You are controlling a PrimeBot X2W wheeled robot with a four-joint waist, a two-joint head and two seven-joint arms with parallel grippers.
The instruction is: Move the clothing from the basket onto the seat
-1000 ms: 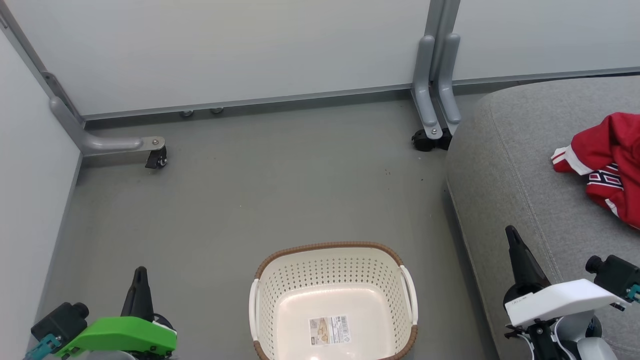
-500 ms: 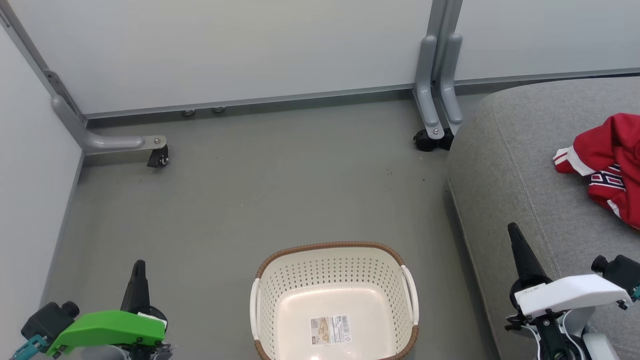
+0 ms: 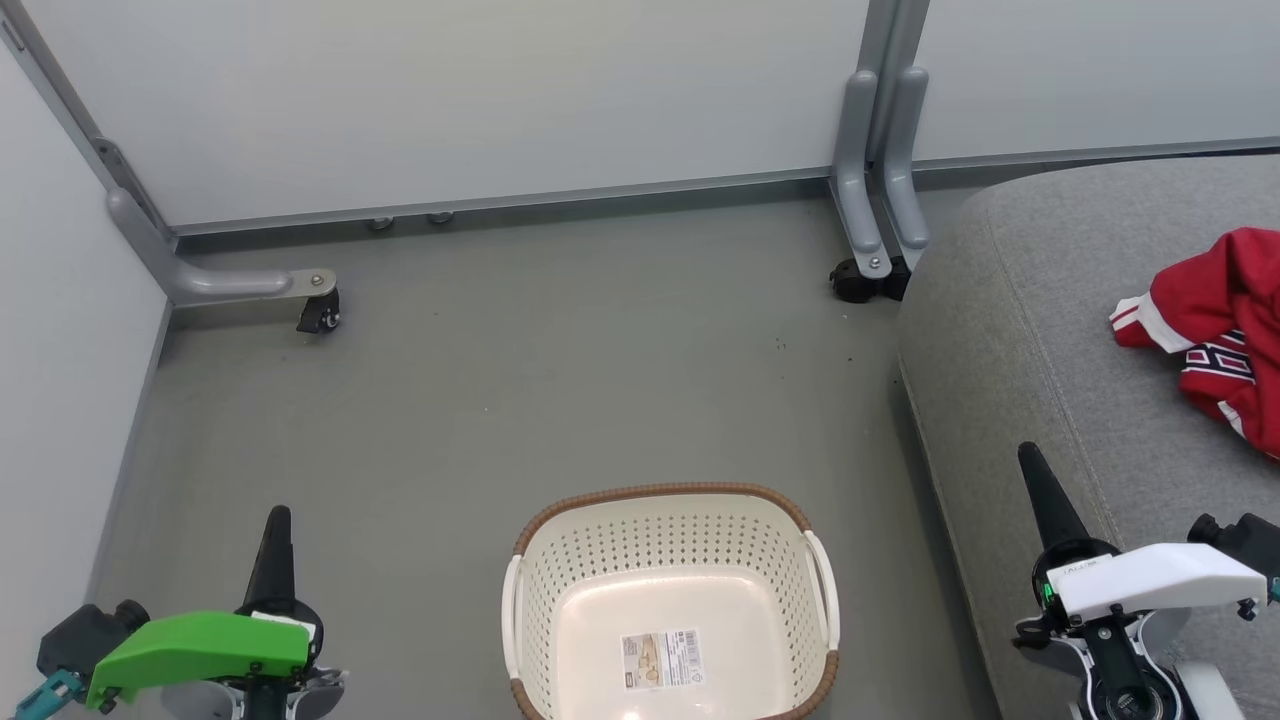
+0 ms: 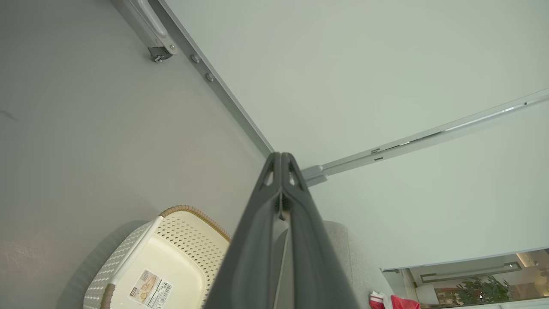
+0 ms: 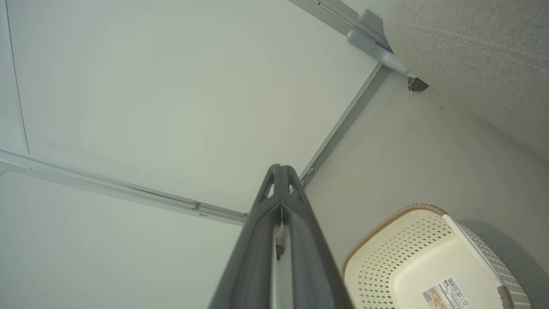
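Observation:
Red clothing [image 3: 1215,330] with white trim and dark lettering lies bunched on the light-grey seat [image 3: 1020,340] at the right edge of the head view; a red scrap of it shows as clothing [image 4: 392,301] low in the left wrist view. The cream basket [image 3: 668,540] with a brown rim stands on the floor at bottom centre, holding nothing but a paper label [image 3: 660,660]. My left gripper [image 3: 278,517] is shut at the lower left, left of the basket. My right gripper [image 3: 1028,453] is shut at the lower right, over the seat's front. Both hold nothing.
Grey partition walls close the back and left. Their metal feet with black casters stand at the left caster [image 3: 318,312] and beside the seat's corner at the right caster [image 3: 862,282]. Bare grey floor [image 3: 560,380] lies between the basket and the walls.
The left gripper has moved a little forward and the right gripper has sunk a little lower. The picture has shifted slightly. Basket and clothing lie as before.

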